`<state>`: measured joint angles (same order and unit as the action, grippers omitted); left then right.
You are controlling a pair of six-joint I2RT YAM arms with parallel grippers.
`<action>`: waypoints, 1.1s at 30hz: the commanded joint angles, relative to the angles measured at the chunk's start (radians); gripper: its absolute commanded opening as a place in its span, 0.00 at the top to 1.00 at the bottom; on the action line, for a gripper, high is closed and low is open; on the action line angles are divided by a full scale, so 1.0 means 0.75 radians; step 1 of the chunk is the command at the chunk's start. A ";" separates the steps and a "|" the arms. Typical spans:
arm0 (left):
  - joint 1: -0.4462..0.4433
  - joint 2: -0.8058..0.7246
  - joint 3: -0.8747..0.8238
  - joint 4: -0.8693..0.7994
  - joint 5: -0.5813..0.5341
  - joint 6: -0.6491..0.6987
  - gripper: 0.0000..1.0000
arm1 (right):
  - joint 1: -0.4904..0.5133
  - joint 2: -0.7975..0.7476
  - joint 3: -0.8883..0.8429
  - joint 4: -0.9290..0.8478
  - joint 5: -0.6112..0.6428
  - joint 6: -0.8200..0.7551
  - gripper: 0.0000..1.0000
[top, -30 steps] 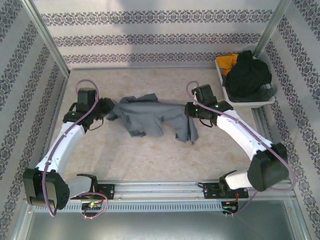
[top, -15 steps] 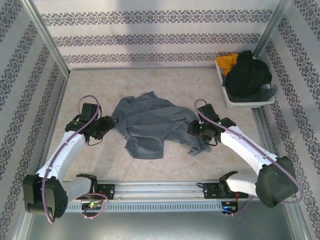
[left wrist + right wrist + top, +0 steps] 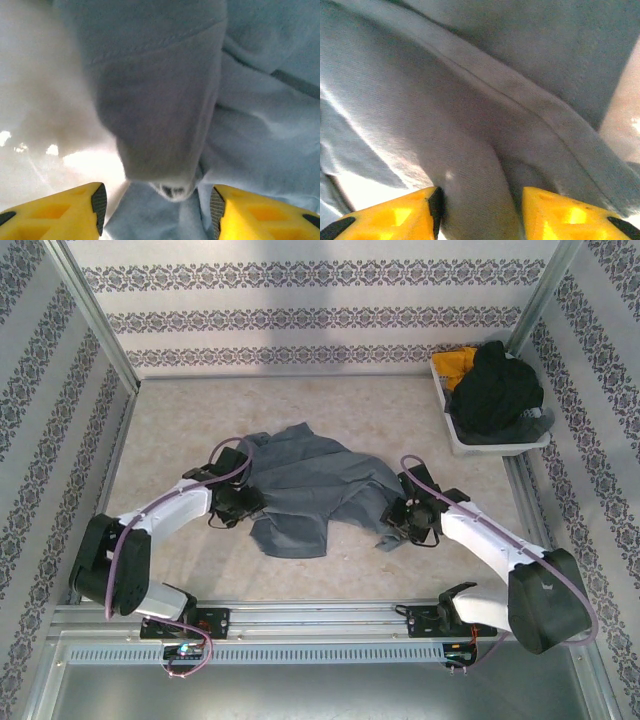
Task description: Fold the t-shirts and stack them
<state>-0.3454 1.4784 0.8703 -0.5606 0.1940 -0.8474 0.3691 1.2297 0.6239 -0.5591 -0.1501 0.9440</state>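
Two grippers sit at the grey t-shirt [image 3: 310,490], which lies crumpled at frame centre. The left gripper [image 3: 244,504] and right gripper [image 3: 404,516] both have jaws apart, with cloth between them but unclamped. We recommend pinching one hem layer per side, then spreading the shirt flat.

Grey knit-cotton t-shirt [image 3: 470,100] spread close ahead of two yellow plastic fingers [image 3: 390,217], which stand apart.
A stitched seam slants from far above the left finger down to beyond the right one. A raised fold of cloth sits in the gap between the fingers. Pale counter [image 3: 626,115] shows above the right finger, at the cloth's edge.
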 commanded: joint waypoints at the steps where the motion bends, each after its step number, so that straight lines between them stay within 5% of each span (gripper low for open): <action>1: -0.005 0.062 0.041 -0.007 -0.112 0.083 0.50 | -0.025 0.043 -0.050 0.040 -0.021 0.065 0.53; 5: 0.018 0.028 0.013 0.025 -0.205 0.113 0.78 | -0.092 0.158 -0.011 0.048 0.030 0.003 0.63; 7: 0.061 -0.001 0.007 0.041 -0.218 0.112 0.90 | -0.145 0.232 0.043 0.022 0.058 -0.061 0.79; 9: 0.104 -0.026 0.002 0.049 -0.225 0.116 0.97 | -0.191 0.288 0.098 0.000 0.090 -0.102 1.00; 11: 0.150 -0.065 -0.003 0.060 -0.220 0.129 0.99 | -0.224 0.316 0.153 -0.012 0.127 -0.148 1.00; 19: 0.359 -0.285 -0.044 0.134 -0.136 0.187 0.95 | -0.295 0.415 0.444 -0.095 0.229 -0.425 1.00; 24: 0.444 -0.288 -0.087 0.133 -0.100 0.211 0.80 | -0.292 0.462 0.552 -0.129 0.185 -0.584 1.00; 25: 0.445 -0.292 -0.104 0.145 -0.088 0.212 0.69 | -0.293 0.474 0.563 -0.137 0.162 -0.606 1.00; 28: 0.442 -0.323 -0.153 0.144 -0.057 0.196 0.49 | -0.294 0.476 0.577 -0.177 0.163 -0.624 0.89; 30: 0.438 -0.369 -0.208 0.151 -0.029 0.190 0.49 | -0.293 0.452 0.567 -0.185 0.168 -0.622 0.72; 33: 0.415 -0.447 -0.325 0.228 0.067 0.165 0.54 | -0.292 0.408 0.561 -0.205 0.168 -0.613 0.68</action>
<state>-0.0200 1.1961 0.6804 -0.4496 0.1768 -0.7120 0.1528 1.5723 1.0389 -0.6636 -0.0448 0.5079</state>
